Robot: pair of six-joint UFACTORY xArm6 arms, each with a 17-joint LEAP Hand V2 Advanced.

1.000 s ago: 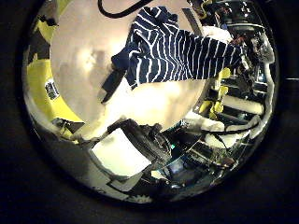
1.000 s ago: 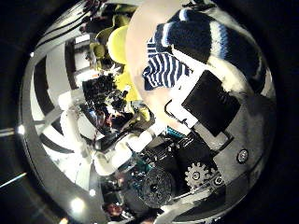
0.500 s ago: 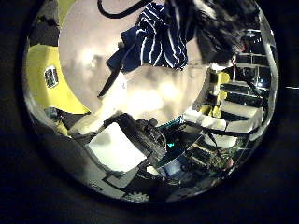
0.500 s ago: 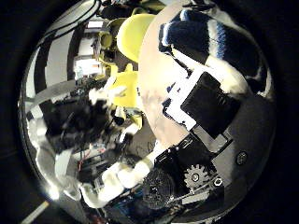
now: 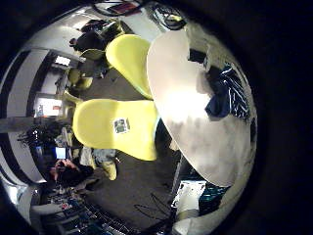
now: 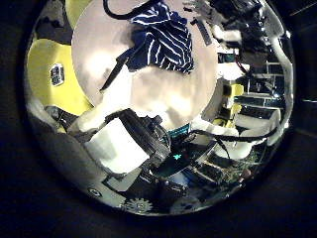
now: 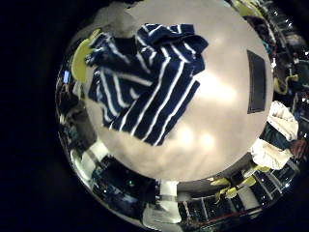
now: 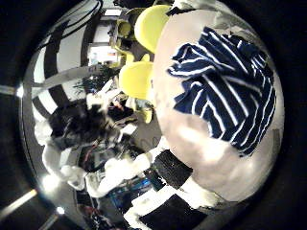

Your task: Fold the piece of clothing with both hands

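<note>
A dark garment with light stripes (image 7: 145, 77) lies loosely crumpled on the round pale table (image 7: 208, 126). The right little finger side palm view looks straight down on all of it, with nothing gripping it. In the right thumb side palm view the garment (image 8: 225, 81) lies a short way off and the right hand (image 8: 177, 182) holds nothing. The left hand (image 6: 134, 149) stays back from the garment (image 6: 163, 38), its fingers relaxed and free of cloth. From the left little finger side the garment (image 5: 230, 93) shows small on the table.
A flat dark rectangle (image 7: 256, 82) lies on the table apart from the garment. Yellow chairs (image 5: 112, 127) stand beside the table (image 5: 191, 108), with another chair (image 8: 153, 29) behind it. Bare tabletop (image 6: 149, 94) lies between the left hand and the garment.
The cloth that filled the right palm's view is now out of that hand and lies on the table. The garment went from stretched out to bunched. Both palm cameras have shifted.
</note>
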